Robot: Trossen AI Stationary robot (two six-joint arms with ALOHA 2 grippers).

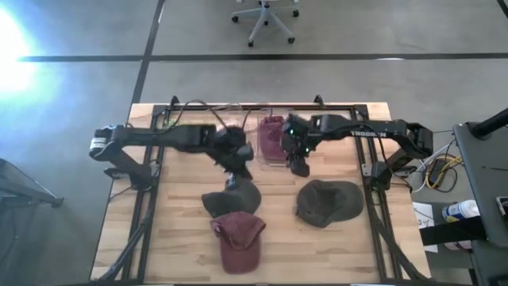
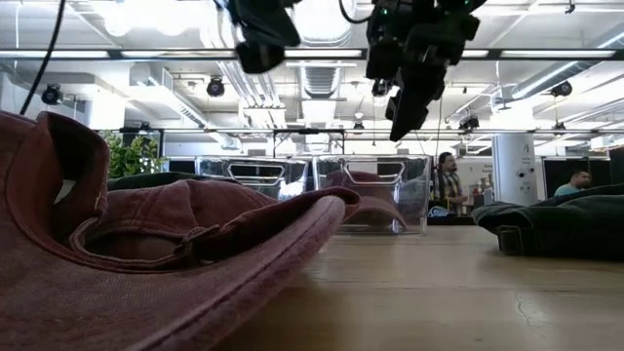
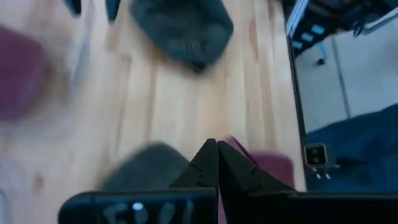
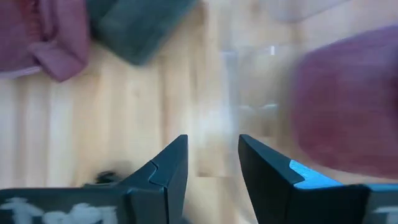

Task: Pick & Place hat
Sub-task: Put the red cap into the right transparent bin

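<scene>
Hat [image 1: 271, 137] in bin; "TROSSEN" on arm [image 1: 367, 133]

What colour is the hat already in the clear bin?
Maroon hat, best in the high view.

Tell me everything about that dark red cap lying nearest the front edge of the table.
The dark red cap is a soft, faded cloth baseball cap with a rounded crown and a curved brim. It lies loose and a little crumpled on the wooden table, near the front edge. Its back edge meets or overlaps the dark grey cap behind it; neither claw touches it. In the low view it fills the foreground, showing stitched seams and a raised rim.
</scene>
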